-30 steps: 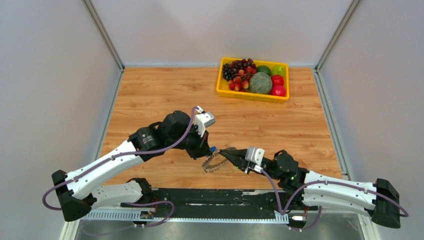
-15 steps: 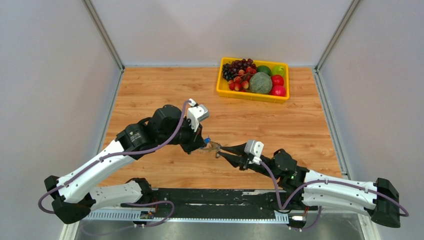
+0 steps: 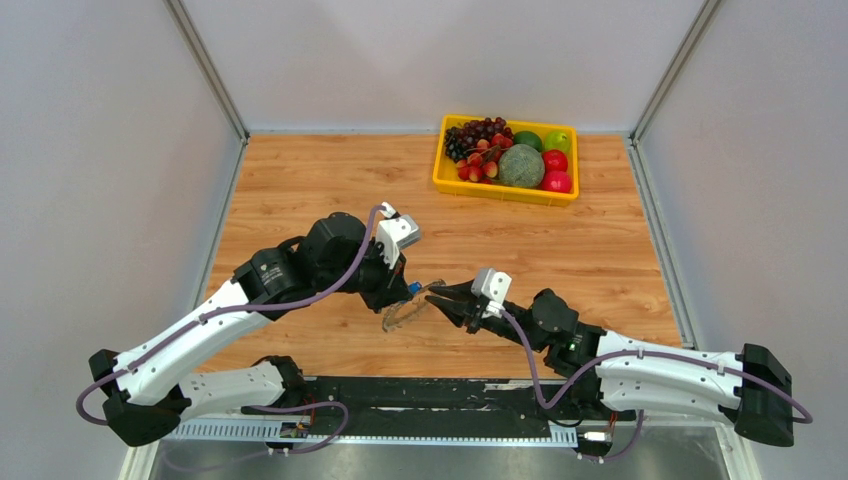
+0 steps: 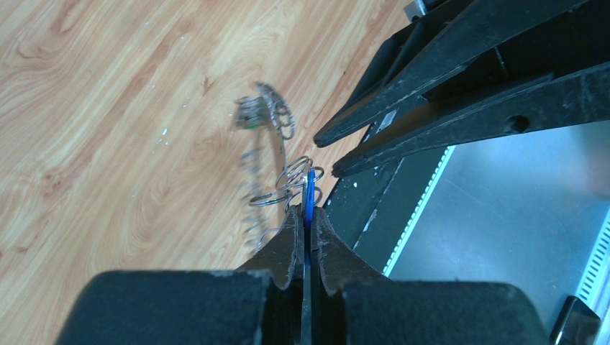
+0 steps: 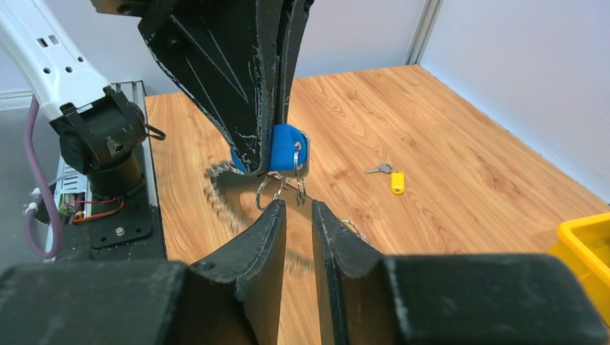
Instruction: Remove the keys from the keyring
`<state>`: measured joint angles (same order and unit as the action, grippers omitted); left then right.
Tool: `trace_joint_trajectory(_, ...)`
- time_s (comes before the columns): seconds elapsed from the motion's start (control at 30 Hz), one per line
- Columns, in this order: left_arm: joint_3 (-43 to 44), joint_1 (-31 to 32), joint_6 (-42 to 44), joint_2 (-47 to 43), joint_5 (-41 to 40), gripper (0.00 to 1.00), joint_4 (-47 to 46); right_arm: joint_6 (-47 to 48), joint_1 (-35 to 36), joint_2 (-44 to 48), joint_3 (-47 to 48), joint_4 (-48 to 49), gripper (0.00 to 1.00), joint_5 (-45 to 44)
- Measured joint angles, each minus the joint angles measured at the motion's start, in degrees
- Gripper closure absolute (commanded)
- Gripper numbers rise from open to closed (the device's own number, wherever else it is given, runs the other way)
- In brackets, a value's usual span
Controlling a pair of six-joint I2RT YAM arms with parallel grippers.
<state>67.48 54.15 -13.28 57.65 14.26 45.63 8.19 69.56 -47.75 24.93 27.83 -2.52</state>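
right gripper [image 5: 296, 207] has slid in closer, jaws a little apart, empty. left gripper [image 4: 307, 213] clamps the blue key [image 5: 288, 149], lengthwise along its fingers; keyring [image 3: 400, 315] now dangles beneath, blurred.

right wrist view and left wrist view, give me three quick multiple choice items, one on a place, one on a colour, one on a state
1. The yellow-headed key is:
A) on the table, apart from the keyring
B) hooked on that ring
C) in the left pincer

2. The head of the key in the left pincer is:
A) green
B) blue
C) black

3. The left pincer is:
A) wide open
B) out of view
C) shut on the key

Answers:
1 A, it lies alone on the wood.
2 B, blue plastic shows in its grip.
3 C, its jaws are closed flat on the head.
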Motion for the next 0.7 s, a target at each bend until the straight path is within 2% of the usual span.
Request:
trace_joint_trajectory(0.33, 0.0, 0.9, 0.4, 0.0, 1.6, 1.00, 0.0, 0.3, 0.0, -2.8, 1.6, 0.4, 0.76, 0.3)
trace_joint_trajectory(0.53, 0.0, 1.1, 0.4, -0.2, 2.2, 1.00, 0.0, 0.6, 0.0, -3.2, 1.7, 0.4, 0.99, 1.1)
trace_joint_trajectory(0.7, 0.0, 1.3, 0.2, -1.2, 1.0, 1.00, 0.0, 0.7, 0.0, -3.2, 2.1, 0.1, 1.00, 2.5)
